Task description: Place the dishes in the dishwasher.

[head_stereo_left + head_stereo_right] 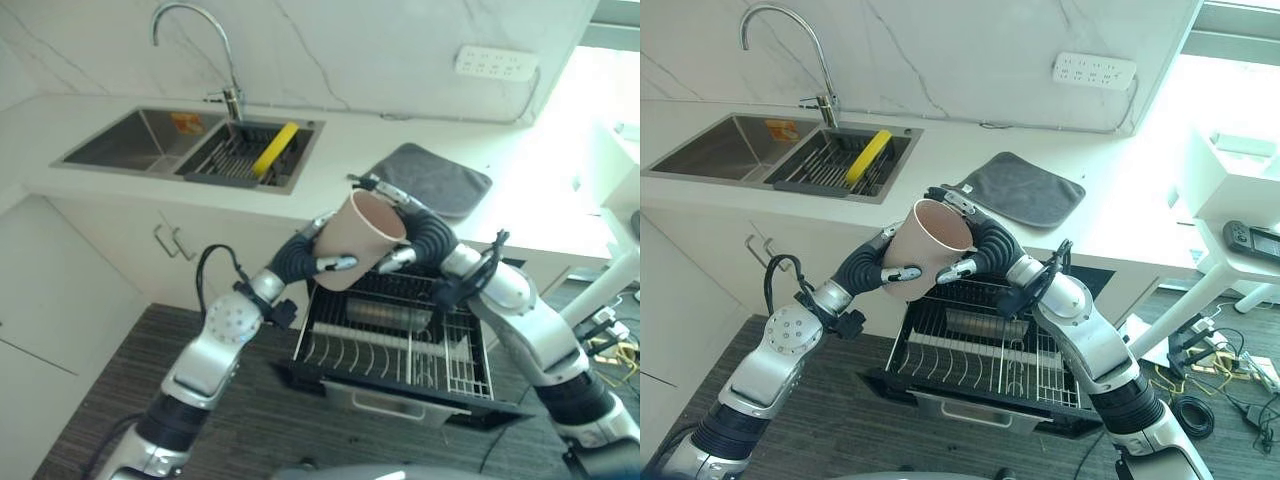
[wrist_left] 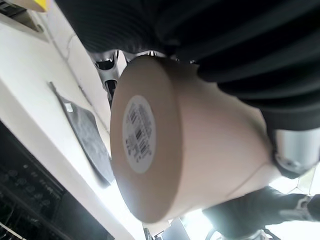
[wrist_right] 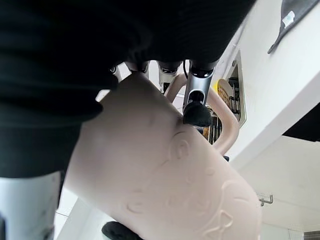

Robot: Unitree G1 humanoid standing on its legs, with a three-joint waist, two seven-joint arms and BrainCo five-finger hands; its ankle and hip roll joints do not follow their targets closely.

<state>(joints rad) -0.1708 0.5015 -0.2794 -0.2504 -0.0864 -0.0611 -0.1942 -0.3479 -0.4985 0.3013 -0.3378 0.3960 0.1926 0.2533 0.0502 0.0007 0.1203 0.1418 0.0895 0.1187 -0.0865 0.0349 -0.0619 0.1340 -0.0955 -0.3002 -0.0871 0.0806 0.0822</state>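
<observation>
A beige cup hangs tilted in the air above the pulled-out dishwasher rack, its mouth turned up and back. My left hand grips its lower side from the left, fingers behind it and thumb in front. My right hand is open at its right side, with fingers behind the rim and the thumb below. The left wrist view shows the cup's base with a white sticker. Embossed patterns run along the cup's wall in the right wrist view.
A metal dish lies at the back of the rack. The dishwasher door stands open low in front. On the counter lie a grey mat and a sink holding a drain rack with a yellow item.
</observation>
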